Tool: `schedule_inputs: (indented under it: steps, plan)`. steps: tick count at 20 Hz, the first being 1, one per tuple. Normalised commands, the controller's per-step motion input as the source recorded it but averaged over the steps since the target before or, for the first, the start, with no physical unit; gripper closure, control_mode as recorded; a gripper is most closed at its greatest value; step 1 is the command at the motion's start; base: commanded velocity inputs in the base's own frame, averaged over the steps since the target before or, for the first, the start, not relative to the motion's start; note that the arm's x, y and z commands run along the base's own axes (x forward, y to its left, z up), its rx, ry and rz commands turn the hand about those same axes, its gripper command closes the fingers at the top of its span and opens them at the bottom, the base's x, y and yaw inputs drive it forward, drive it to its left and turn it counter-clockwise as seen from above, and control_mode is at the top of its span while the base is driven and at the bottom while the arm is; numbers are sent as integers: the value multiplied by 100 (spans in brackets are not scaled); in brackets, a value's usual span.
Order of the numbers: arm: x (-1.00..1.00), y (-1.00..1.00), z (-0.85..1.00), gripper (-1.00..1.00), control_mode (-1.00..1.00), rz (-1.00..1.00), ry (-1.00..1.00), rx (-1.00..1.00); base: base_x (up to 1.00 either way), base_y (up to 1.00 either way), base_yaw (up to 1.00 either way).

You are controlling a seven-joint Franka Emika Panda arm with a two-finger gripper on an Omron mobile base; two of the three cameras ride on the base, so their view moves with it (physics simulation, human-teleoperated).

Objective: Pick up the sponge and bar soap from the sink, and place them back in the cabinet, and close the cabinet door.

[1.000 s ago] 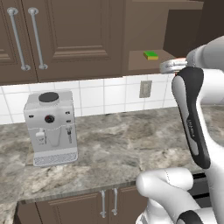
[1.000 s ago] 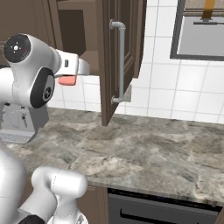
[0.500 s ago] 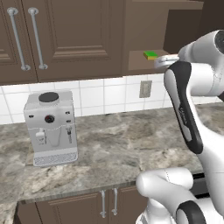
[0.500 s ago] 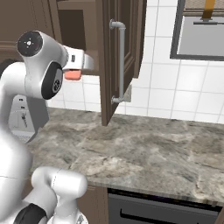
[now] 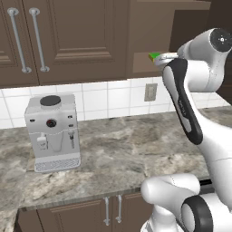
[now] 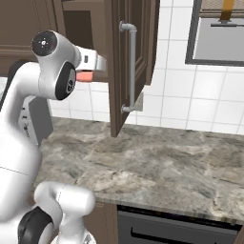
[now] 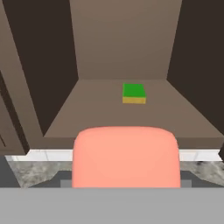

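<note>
My gripper (image 6: 93, 72) is shut on the salmon-pink bar soap (image 7: 126, 155), held level with the front edge of the brown shelf (image 7: 87, 113) inside the open cabinet (image 5: 149, 36). The soap (image 6: 85, 76) shows under the white hand, just left of the cabinet door (image 6: 119, 95), which stands swung open with its silver bar handle (image 6: 132, 66) facing out. The green-and-yellow sponge (image 7: 134, 93) lies flat toward the back middle of the shelf; the sponge (image 5: 155, 56) also peeks out beside my hand. The sink is out of view.
A grey coffee machine (image 5: 53, 131) stands on the marbled counter (image 5: 118, 154) at left, below a two-handled double-door cabinet (image 5: 68, 36). A wall outlet (image 5: 151, 92) sits under the open cabinet. A framed window (image 6: 219, 28) is at the upper right.
The arm has carried the bar soap up and forward, closer to the open cabinet's shelf. The sponge and the door have not moved.
</note>
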Motion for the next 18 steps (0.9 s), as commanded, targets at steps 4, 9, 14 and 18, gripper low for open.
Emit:
schedule_inputs:
  steps: [4,9,14,18]
  plan:
    - [38,-13,0,100,-100,0,0,0,0,0,0]
    - [42,-16,0,100,-100,0,0,0,0,0,0]
    - [45,-9,0,100,-100,0,0,0,0,0,0]
    - [44,-4,0,100,-100,0,0,0,0,0,0]
